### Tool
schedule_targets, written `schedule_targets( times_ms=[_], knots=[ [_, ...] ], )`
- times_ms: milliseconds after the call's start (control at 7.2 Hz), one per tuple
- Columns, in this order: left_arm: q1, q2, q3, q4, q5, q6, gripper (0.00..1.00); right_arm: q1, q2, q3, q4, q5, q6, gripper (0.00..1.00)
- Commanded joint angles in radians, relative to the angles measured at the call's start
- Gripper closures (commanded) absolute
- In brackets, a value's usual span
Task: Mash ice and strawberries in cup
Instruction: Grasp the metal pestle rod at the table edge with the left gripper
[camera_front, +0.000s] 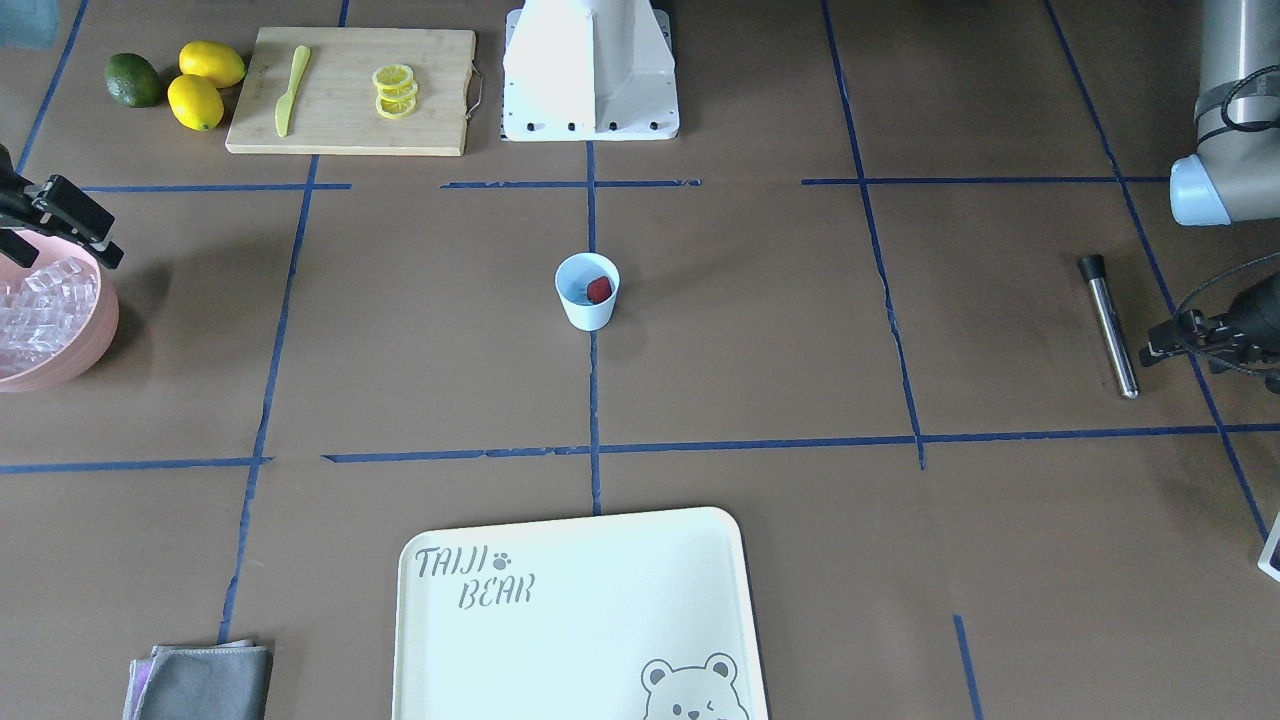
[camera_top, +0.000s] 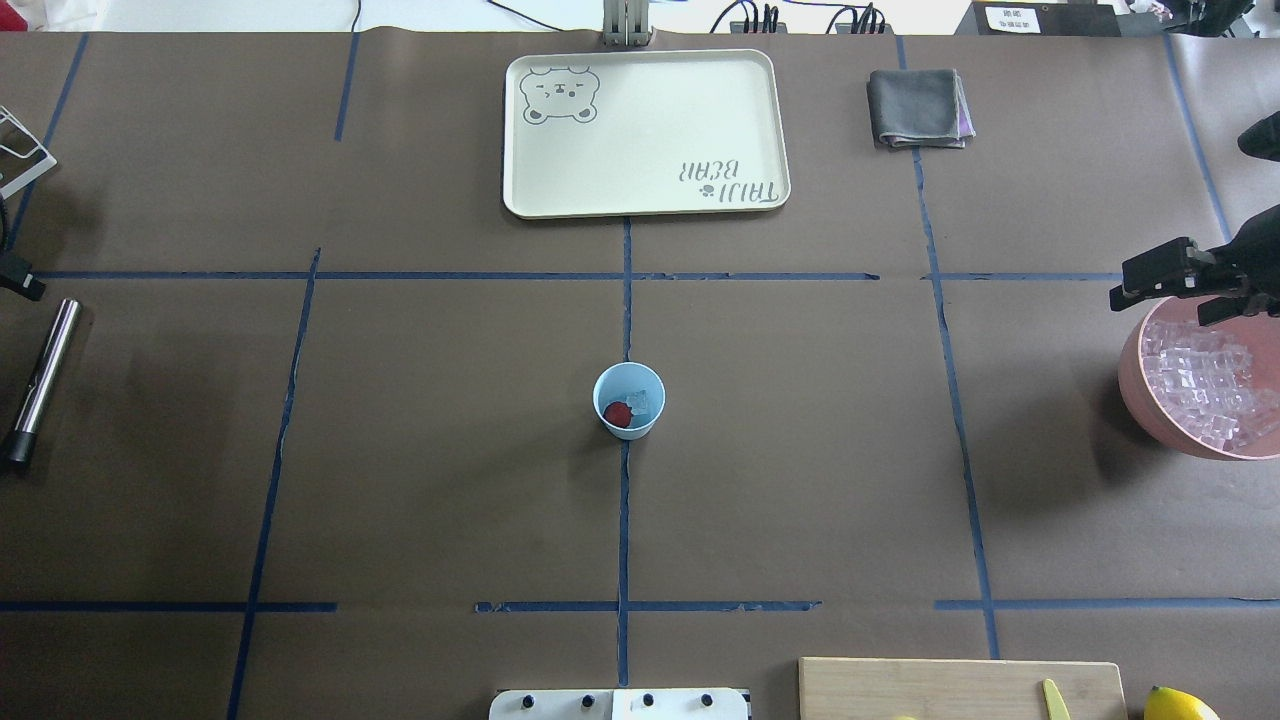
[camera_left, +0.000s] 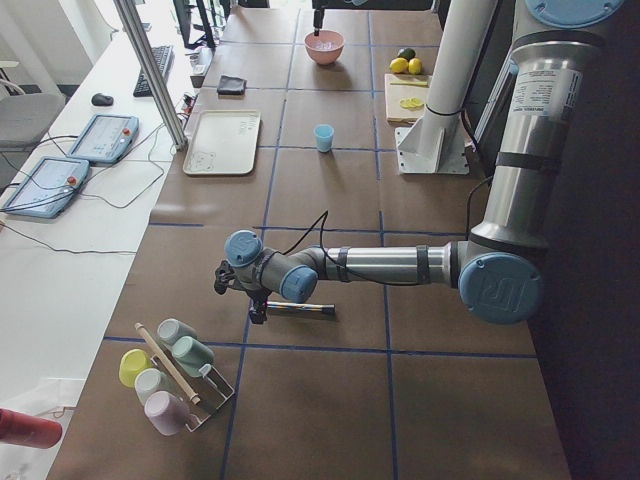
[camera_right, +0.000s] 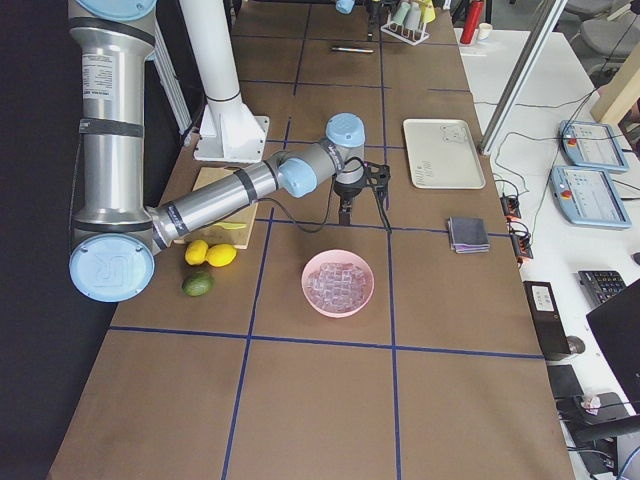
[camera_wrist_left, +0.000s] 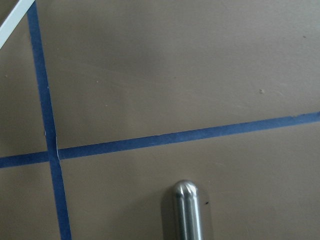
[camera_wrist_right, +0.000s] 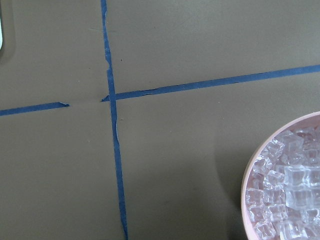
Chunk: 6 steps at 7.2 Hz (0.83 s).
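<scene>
The light-blue cup (camera_front: 587, 292) stands at the table's middle, also in the overhead view (camera_top: 629, 400). Inside it lie a red strawberry (camera_top: 617, 414) and a clear ice cube (camera_top: 641, 402). More ice (camera_top: 1200, 380) fills the pink bowl (camera_top: 1130, 395) at the right edge. My right gripper (camera_front: 100, 250) hovers over the bowl's rim, far from the cup; it is open. My left gripper (camera_front: 1150, 352) is beside a steel muddler (camera_front: 1108, 325) lying flat on the table; its jaws are open. The left wrist view shows the muddler's rounded end (camera_wrist_left: 187, 210).
A cream tray (camera_front: 580, 600) lies on the operators' side of the cup, a grey cloth (camera_front: 205, 685) beside it. A cutting board (camera_front: 340, 130) with lemon slices and a yellow knife, two lemons (camera_front: 205, 85) and a green fruit sit near the robot's base (camera_front: 590, 70).
</scene>
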Motion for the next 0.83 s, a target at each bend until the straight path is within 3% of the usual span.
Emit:
schedule_targets(
  times_ms=[0, 695],
  knots=[
    [0.03, 0.007, 0.005, 0.001, 0.003, -0.023, 0.01, -0.001, 0.0, 0.0, 0.0, 0.0, 0.0, 0.0],
    [0.048, 0.005, 0.004, -0.001, -0.004, -0.091, 0.03, -0.002, 0.002, 0.0, 0.003, 0.0, 0.0, 0.0]
  ],
)
